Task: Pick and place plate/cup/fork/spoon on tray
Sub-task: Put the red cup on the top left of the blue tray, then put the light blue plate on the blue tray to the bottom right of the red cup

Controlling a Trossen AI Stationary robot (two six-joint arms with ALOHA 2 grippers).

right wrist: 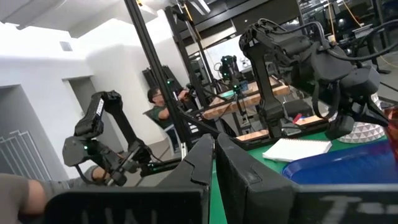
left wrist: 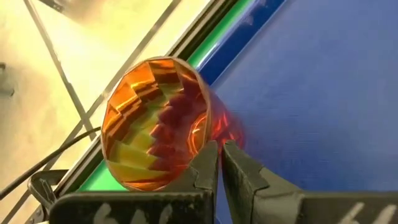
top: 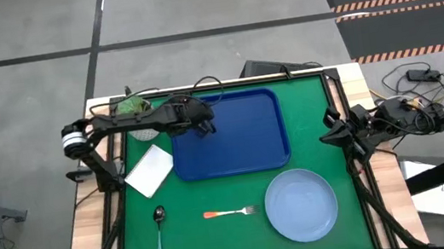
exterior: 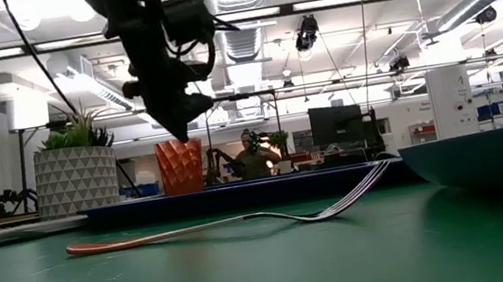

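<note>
The faceted red-orange translucent cup stands upright on its base on the deep-blue tray, near the tray's far left corner; it also shows in the low view. My left gripper is shut, pointing down just above the cup's rim, and hides the cup in the high view. The light-blue plate, the orange-handled fork and the blue-handled spoon lie on the green mat in front of the tray. My right gripper is shut and waits at the table's right edge. My left gripper's shut fingertips stand right at the cup's rim, coming from above. I cannot tell whether they touch it. The cup stands on the tray, not lifted.
A white pot with a green plant stands at the far left, beside the tray. A white notepad lies left of the tray. The green mat has bare room along the near edge. A person sits in the room beyond the table.
</note>
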